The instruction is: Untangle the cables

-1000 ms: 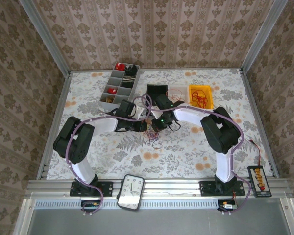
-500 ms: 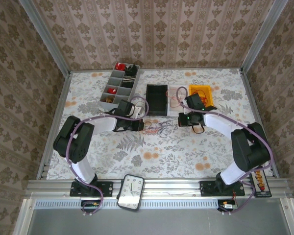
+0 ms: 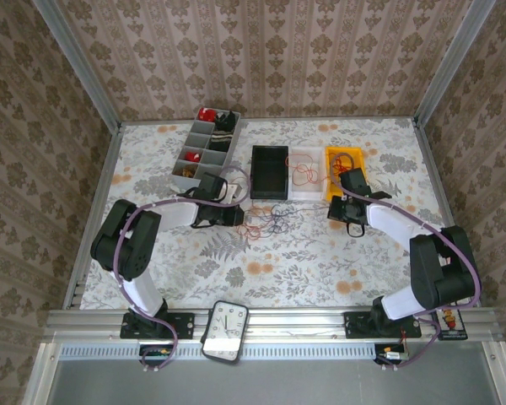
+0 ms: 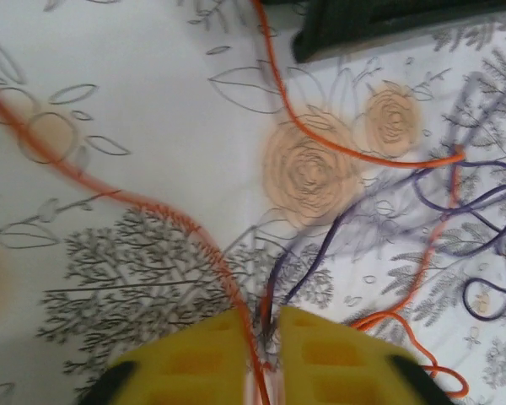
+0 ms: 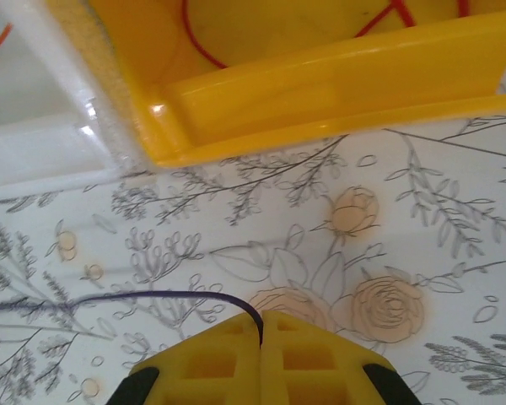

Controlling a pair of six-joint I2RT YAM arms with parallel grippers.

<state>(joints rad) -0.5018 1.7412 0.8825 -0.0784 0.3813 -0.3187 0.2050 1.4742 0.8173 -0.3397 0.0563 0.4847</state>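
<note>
The cables (image 3: 266, 224) are seen as a loose tangle of orange and purple strands spread flat near the middle of the bench (image 3: 320, 261), on the near side of a black tray (image 3: 269, 171). The left pincer (image 4: 266, 337) is held low at the tangle's left end. Its yellow fingers are parted by a narrow gap, into which an orange cable (image 4: 177, 215) is led. The wrist view is blurred there, so whether that strand is touched by the pads cannot be told. The right pincer (image 5: 260, 329) is placed towards the bench's right edge, just short of the near wall of a yellow bin (image 5: 320, 84). Its fingers are pressed together and clamped on a purple cable (image 5: 152, 294), which is drawn off to the left across the flowered cloth. More red cable is seen coiled inside the yellow bin, and a white tray (image 5: 34, 143) is set against the bin's left side.
</note>
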